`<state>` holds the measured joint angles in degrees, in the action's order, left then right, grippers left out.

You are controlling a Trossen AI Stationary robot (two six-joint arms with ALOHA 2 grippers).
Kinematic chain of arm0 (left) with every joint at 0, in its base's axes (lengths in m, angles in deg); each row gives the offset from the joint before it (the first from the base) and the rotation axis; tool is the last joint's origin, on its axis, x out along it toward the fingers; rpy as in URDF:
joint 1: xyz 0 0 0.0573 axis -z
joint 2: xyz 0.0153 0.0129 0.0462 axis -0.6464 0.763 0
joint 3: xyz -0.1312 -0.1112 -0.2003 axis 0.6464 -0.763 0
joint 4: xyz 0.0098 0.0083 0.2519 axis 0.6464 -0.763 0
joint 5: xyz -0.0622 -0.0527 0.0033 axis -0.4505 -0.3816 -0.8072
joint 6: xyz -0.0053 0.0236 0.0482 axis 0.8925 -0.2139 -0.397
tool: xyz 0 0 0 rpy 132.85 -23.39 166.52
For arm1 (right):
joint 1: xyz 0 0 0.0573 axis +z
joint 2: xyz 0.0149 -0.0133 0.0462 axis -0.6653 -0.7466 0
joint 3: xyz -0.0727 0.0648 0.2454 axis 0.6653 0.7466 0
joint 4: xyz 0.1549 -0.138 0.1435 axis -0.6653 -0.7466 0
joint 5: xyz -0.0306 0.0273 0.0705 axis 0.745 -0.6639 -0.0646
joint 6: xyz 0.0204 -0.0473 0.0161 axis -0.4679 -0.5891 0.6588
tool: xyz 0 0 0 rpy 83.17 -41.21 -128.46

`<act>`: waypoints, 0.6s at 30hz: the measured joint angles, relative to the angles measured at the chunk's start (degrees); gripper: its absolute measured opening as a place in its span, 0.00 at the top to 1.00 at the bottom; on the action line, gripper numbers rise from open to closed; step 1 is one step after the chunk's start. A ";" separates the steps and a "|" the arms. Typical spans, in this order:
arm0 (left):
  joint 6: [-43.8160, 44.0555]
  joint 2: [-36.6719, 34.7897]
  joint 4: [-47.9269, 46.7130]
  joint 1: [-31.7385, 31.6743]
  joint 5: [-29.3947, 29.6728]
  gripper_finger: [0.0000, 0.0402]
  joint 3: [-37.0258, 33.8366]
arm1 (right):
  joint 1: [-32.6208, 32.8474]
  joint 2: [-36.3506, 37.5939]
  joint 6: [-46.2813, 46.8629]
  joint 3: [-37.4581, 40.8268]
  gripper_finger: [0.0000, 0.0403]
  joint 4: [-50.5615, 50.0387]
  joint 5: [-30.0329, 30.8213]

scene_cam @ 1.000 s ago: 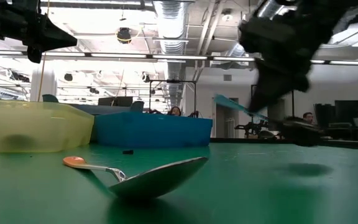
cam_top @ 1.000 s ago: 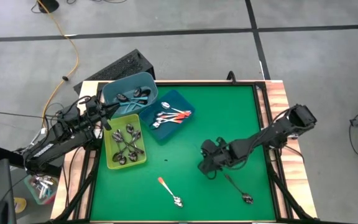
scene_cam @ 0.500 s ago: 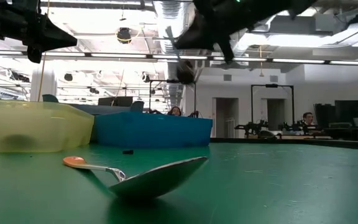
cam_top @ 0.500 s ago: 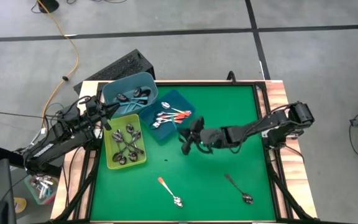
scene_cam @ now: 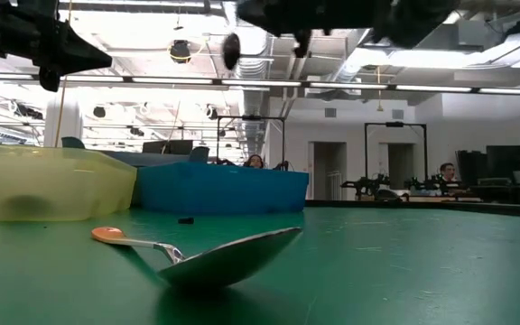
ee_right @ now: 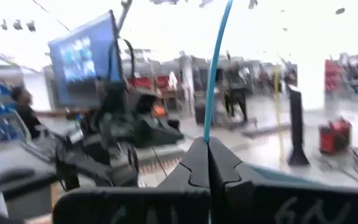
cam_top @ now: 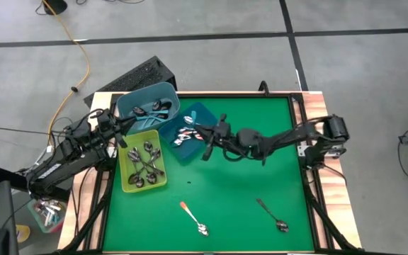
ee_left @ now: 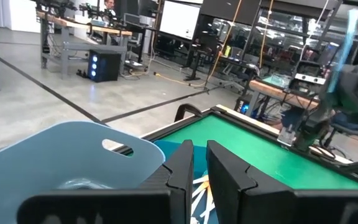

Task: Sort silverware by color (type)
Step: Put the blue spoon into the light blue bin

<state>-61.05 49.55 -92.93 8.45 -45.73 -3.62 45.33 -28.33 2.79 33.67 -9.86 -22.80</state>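
High view: my right gripper (cam_top: pixel 207 144) — clamped on a teal spoon (ee_right: pixel 215 68) — hangs at the dark blue bin's (cam_top: pixel 205 112) near edge. Open green mat (cam_top: pixel 261 170) behind me; two spoons (cam_top: pixel 193 218) lie well apart there. My left gripper (cam_top: pixel 122 134) sits nearly closed by the bins.

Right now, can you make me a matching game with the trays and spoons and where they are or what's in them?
Things:
1. yellow tray
2. dark blue tray
3. orange spoon
4. right gripper

Matches:
A. lying on the green mat
B. holds all-metal spoons
C. shut on a teal spoon
D. holds orange spoons

Pairs: 1-B, 2-D, 3-A, 4-C
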 joint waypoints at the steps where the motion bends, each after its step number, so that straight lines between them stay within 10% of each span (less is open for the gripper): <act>1: -0.02 0.00 0.00 -0.02 0.27 0.93 0.00 | -0.55 -1.70 -0.42 -0.46 1.00 2.95 -1.47; 10: -0.02 0.02 -0.17 0.00 0.83 0.93 0.00 | -5.35 -16.73 -4.08 -17.37 1.00 3.11 -8.95; 18: -0.04 0.02 -0.15 0.00 0.82 0.93 0.00 | -11.54 -23.58 -7.98 -38.90 1.00 -24.78 -15.13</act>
<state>-61.09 49.57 -93.09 8.45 -44.91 -3.62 33.79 -51.91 -5.19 -5.23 -34.64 -37.92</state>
